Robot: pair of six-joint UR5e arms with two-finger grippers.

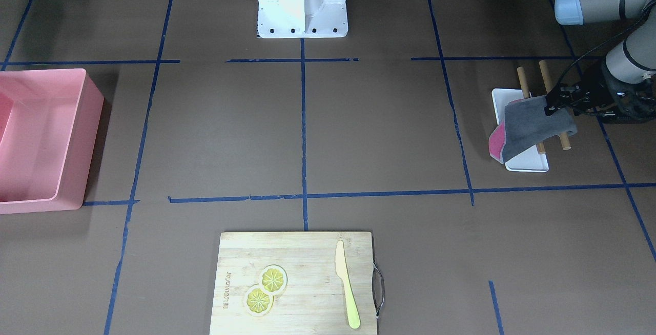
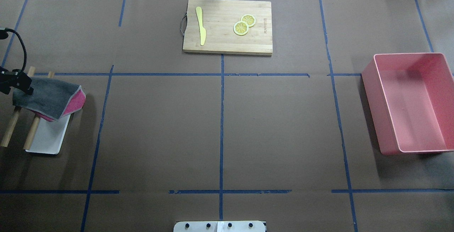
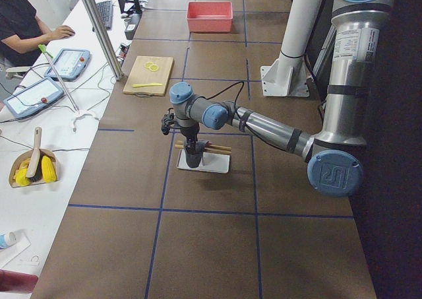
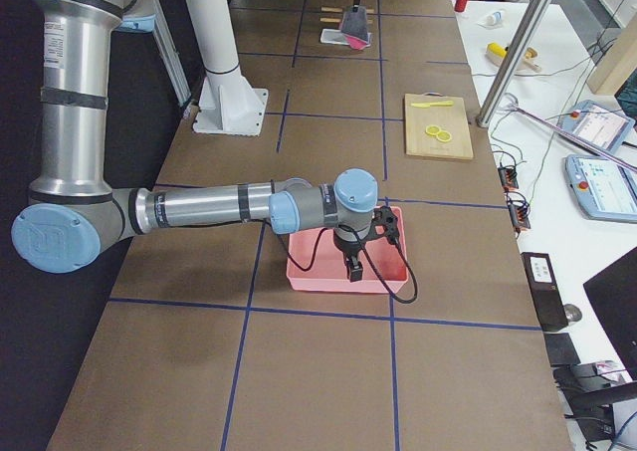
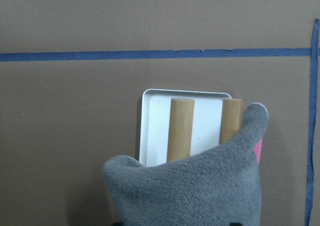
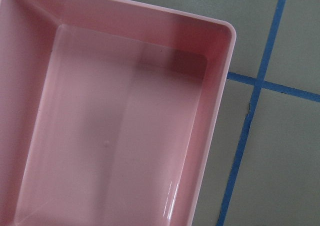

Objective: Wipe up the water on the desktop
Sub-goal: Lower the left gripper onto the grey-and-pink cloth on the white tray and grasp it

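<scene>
Item 1: left jaws, closing on a grey-and-pink cloth (image 1: 533, 127) that I see hanging over two wooden rods (image 1: 523, 83) and a white tray (image 1: 528, 163), at the left end of the dark-brown, blue-taped desk (image 2: 159, 129).
Item 2: right jaws, above the pink bin (image 2: 374, 115) at the right end; spread or pressed together, I cannot tell.
Item 3: bamboo board (image 2: 220, 44), far edge, centre.

White bench (image 3: 46, 220) across from me, two teach pendants (image 3: 68, 63) on it; operator (image 3: 18, 18) in black sits at its far end; lighting's bright, even.
</scene>
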